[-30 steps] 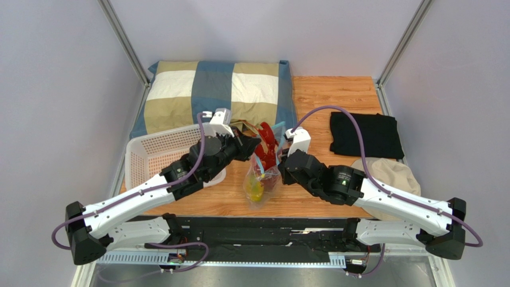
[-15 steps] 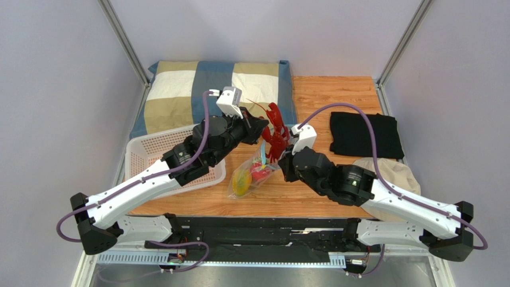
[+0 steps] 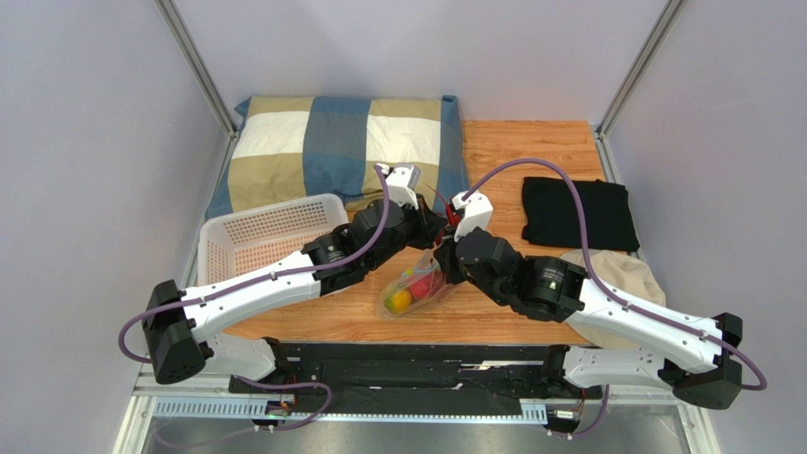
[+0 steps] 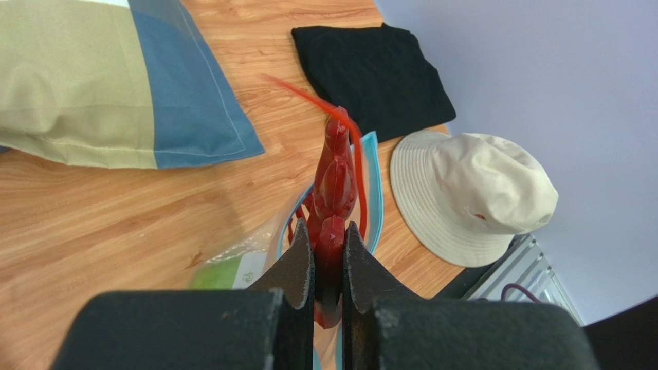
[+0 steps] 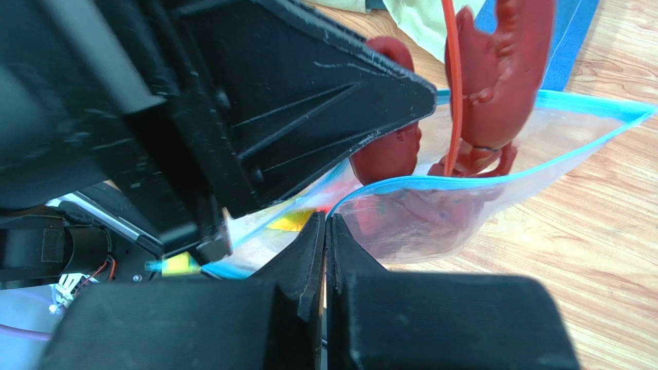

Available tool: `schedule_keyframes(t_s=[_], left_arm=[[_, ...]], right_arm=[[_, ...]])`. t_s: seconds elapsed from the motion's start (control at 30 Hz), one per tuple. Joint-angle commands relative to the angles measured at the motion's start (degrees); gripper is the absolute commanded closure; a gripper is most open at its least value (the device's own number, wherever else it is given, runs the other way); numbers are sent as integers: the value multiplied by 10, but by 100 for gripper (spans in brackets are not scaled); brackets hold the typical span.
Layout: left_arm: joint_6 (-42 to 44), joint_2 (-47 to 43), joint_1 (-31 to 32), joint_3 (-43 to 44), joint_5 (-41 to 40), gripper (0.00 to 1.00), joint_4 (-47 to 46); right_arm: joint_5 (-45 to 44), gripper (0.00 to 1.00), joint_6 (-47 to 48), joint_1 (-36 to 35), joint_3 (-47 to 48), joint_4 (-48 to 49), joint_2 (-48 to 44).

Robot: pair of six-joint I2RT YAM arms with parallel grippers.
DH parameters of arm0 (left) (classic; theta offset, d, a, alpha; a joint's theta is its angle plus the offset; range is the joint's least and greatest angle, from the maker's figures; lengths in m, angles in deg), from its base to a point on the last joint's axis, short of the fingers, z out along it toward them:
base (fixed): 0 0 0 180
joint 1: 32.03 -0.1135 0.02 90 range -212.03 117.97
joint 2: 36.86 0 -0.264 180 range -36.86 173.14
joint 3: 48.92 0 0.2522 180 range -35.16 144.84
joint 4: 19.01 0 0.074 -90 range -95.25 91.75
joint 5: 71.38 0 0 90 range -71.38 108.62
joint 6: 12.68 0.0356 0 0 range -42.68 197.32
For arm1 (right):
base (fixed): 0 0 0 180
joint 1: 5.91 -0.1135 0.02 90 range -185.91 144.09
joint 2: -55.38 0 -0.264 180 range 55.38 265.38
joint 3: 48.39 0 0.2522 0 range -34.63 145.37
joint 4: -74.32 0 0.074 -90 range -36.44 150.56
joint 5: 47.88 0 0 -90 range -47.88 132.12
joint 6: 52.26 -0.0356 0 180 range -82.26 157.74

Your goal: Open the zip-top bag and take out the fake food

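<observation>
Over the wooden bench (image 3: 530,142), toward its near middle, the zip-top bag (image 3: 421,291) was seen hanging with yellow and red fake food (image 3: 402,299) inside. The red lobster (image 4: 334,177) was held at the bag's open mouth, pinched by the left claw (image 4: 328,237). The bag's blue zipper edge was clamped by the right claw (image 5: 325,225).

The zip-top bag (image 3: 423,291) hangs between basket (image 3: 256,236) and hat (image 3: 636,274), before pillow (image 3: 322,142).
</observation>
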Motion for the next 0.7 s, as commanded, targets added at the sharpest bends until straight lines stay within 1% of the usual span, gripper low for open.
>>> schedule_keyframes(t_s=[0.0, 0.1, 0.23, 0.37, 0.47, 0.5, 0.6, 0.67], left_arm=[[23, -14, 13, 57, -26, 100, -22], [47, -28, 14, 79, -39, 100, 3], [80, -42, 14, 96, -52, 100, 10], [95, -50, 14, 113, -58, 100, 20], [82, -57, 14, 123, -32, 100, 22], [76, -57, 14, 127, -18, 100, 23], [55, -41, 14, 123, -9, 100, 14], [41, -28, 14, 116, -12, 100, 14]], right_arm=[[-5, 100, -9, -2, 13, -7, -3], [0, 100, -20, -2, -5, -20, -8], [11, 100, -29, -4, -25, -24, -16], [-10, 100, -34, -4, -22, -44, -22], [-33, 100, -32, -4, -15, -59, -22], [-27, 100, -32, -4, -6, -55, -22], [-2, 100, -21, -7, -7, 0, -42], [-11, 100, -12, -10, 11, 1, -43]])
